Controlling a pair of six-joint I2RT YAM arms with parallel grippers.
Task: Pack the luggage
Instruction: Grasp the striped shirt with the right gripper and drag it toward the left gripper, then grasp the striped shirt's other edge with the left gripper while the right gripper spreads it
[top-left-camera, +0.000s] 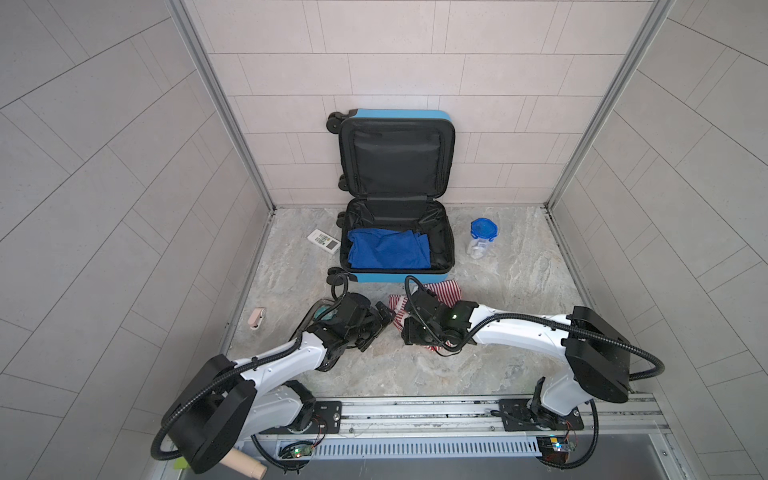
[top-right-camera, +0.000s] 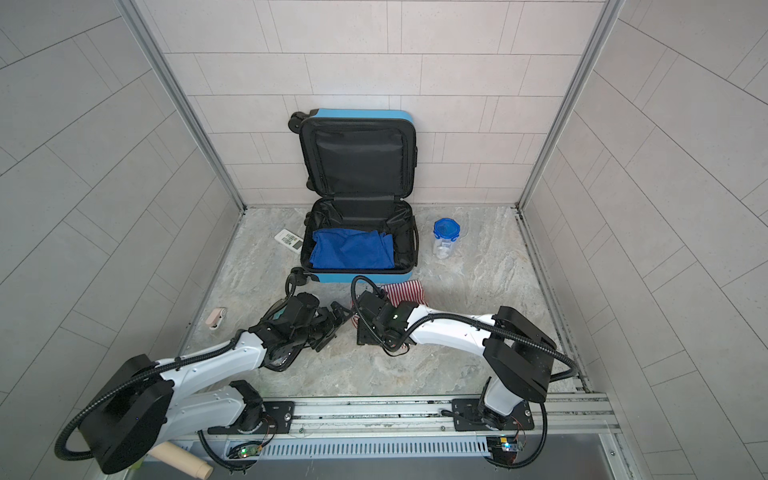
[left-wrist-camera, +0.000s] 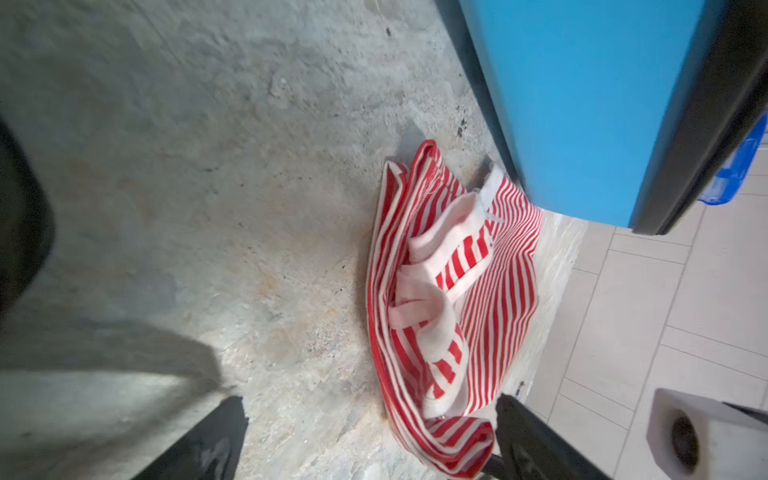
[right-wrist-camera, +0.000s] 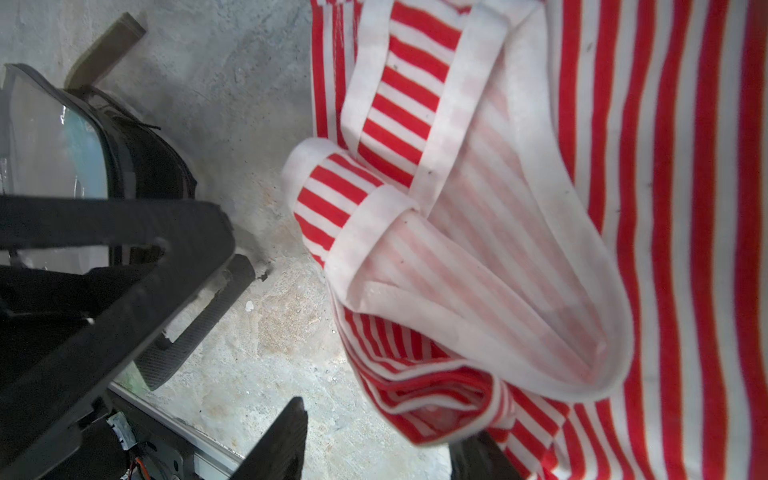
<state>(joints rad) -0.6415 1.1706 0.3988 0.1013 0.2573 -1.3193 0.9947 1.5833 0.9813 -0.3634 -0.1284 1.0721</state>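
Observation:
The luggage (top-left-camera: 399, 277) (top-right-camera: 361, 277) lies open at the back wall, its lid leaning upright. A blue cloth (top-left-camera: 388, 251) fills the base. A red-and-white striped garment (top-left-camera: 444, 291) (top-right-camera: 405, 291) lies crumpled on the floor in front of it. My left gripper (top-left-camera: 378, 328) (left-wrist-camera: 370, 440) stands wide open at the garment's left end, whose fold (left-wrist-camera: 457, 440) lies by one finger. My right gripper (top-left-camera: 405, 328) (right-wrist-camera: 380, 444) is low over the garment (right-wrist-camera: 623, 208), open, with a folded edge between its fingers and bare floor on the other side.
A clear black-trimmed pouch (top-left-camera: 320, 311) (right-wrist-camera: 54, 145) sits under the left arm. A white remote (top-left-camera: 323, 241) lies left of the luggage, a blue-lidded clear jar (top-left-camera: 483, 237) to its right, a pink item (top-left-camera: 257, 318) on the floor near the left wall. The arms' rail (top-left-camera: 415, 409) runs along the front.

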